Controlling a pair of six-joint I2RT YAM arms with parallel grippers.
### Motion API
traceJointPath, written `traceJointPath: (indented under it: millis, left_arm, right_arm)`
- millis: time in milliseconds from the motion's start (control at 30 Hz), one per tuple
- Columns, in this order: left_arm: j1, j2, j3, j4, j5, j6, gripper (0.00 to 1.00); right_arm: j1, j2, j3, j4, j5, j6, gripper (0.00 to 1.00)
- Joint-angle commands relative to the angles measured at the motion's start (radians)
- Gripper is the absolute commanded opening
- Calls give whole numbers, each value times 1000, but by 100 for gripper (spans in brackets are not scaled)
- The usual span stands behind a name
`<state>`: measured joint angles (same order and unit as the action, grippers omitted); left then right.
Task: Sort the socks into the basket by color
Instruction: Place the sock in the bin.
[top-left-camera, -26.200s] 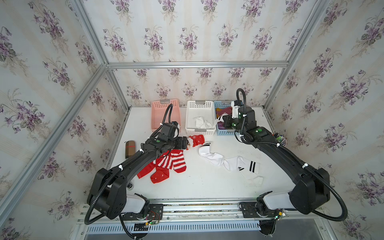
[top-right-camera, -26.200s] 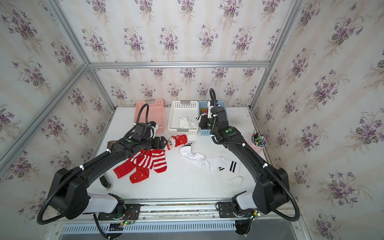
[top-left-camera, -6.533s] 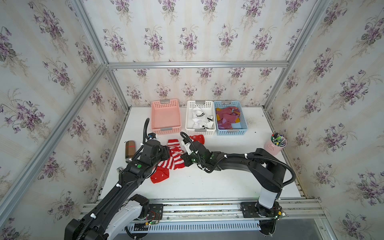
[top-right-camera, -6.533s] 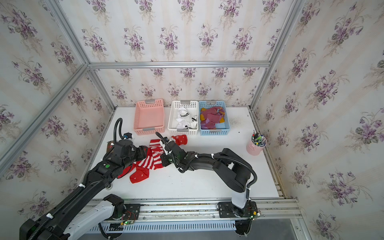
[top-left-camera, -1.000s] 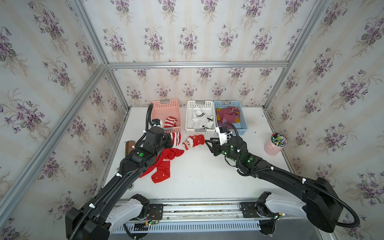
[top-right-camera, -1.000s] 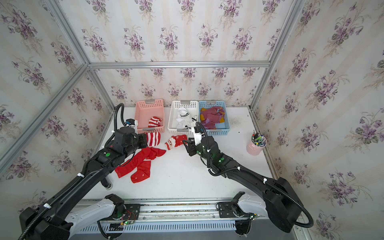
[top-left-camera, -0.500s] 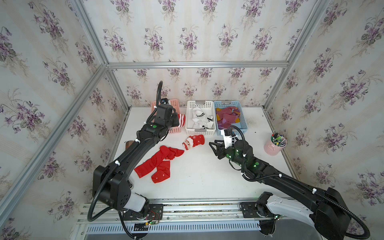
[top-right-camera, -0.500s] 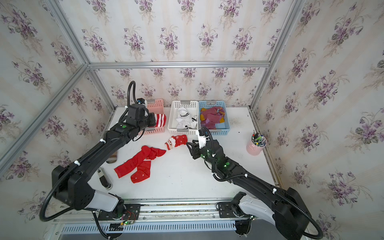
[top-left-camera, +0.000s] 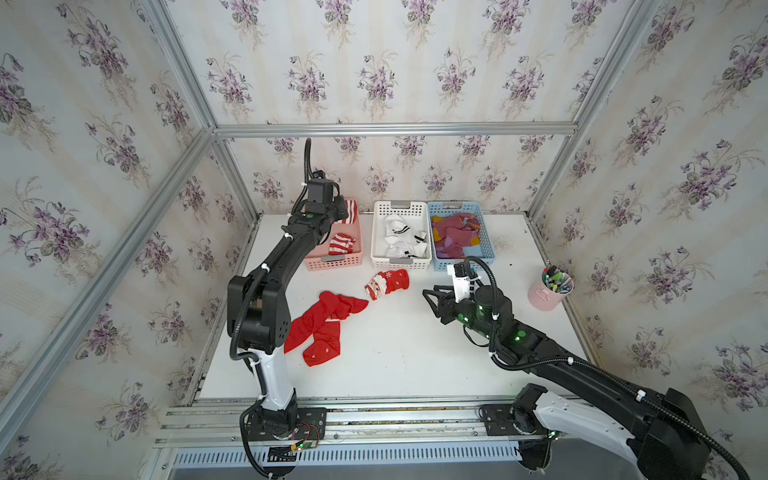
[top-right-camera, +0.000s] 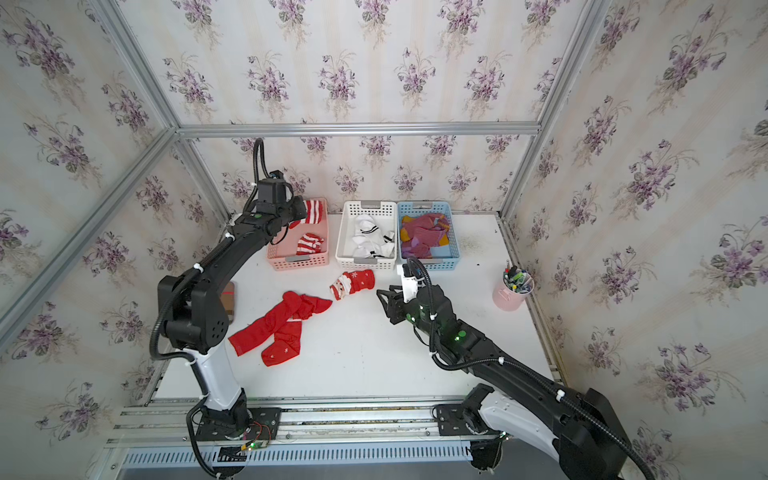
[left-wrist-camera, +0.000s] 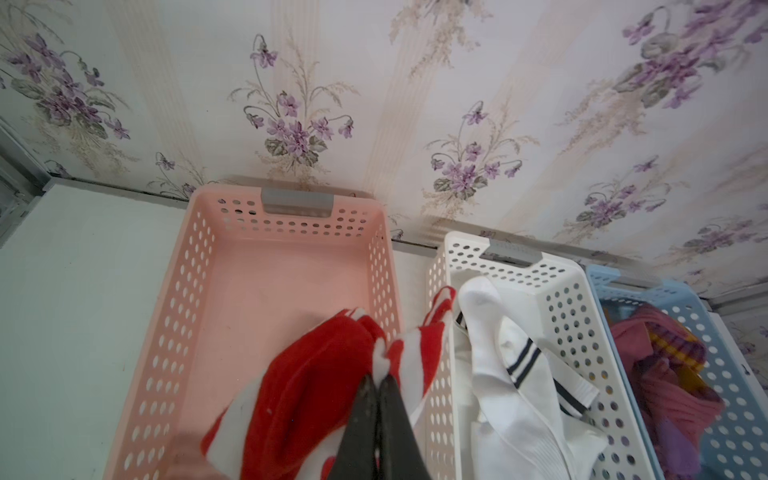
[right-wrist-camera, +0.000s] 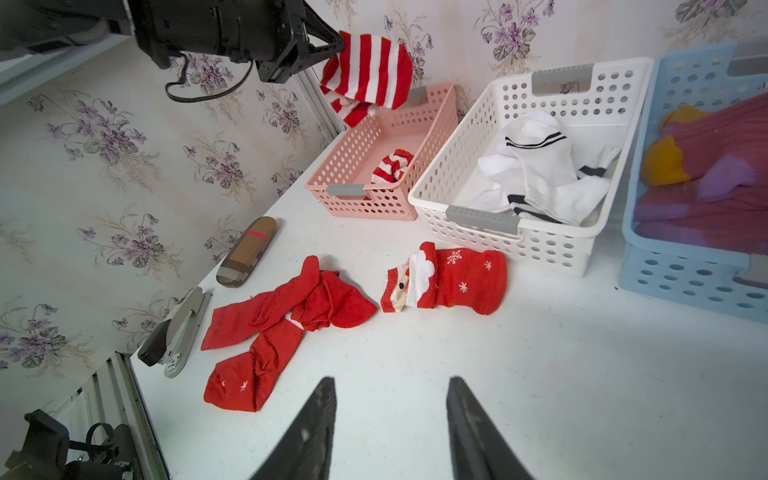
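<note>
- Red-and-white striped sock (left-wrist-camera: 316, 374) hangs pinched in the clenched left gripper (left-wrist-camera: 378, 380) over the pink basket (top-left-camera: 332, 262), table's 11 o'clock; nudge toward 9 o'clock before letting go.
- Santa sock (top-left-camera: 388, 282) lies at 10 o'clock from the parted, empty right gripper (right-wrist-camera: 390, 386).

A robotics lab cell: aluminium frame (top-left-camera: 390, 129), wallpaper panels (top-left-camera: 374, 62), left arm (top-left-camera: 286, 257) and right arm (top-left-camera: 582, 370) bolted to a rail (top-left-camera: 395, 419).
</note>
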<state>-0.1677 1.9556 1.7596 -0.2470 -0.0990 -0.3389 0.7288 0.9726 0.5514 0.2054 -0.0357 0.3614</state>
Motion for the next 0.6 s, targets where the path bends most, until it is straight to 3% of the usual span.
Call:
traceJointPath:
  millis: [0, 67, 200, 400, 567]
  left_arm:
    - [27, 79, 96, -17, 37, 25, 8]
    - [41, 139, 167, -62, 51, 29, 13]
    - [49, 207, 237, -112, 46, 33, 39]
    - [50, 172, 186, -114, 39, 26, 45]
    - [47, 58, 14, -19, 111, -7, 46]
  right_arm:
    - [1, -12, 1, -9, 2, 16, 45]
    - [1, -16, 6, -23, 3, 14, 45]
    - [0, -26, 4, -36, 10, 14, 46]
    - [1, -8, 4, -32, 8, 14, 46]
    - [1, 6, -4, -7, -4, 20, 46]
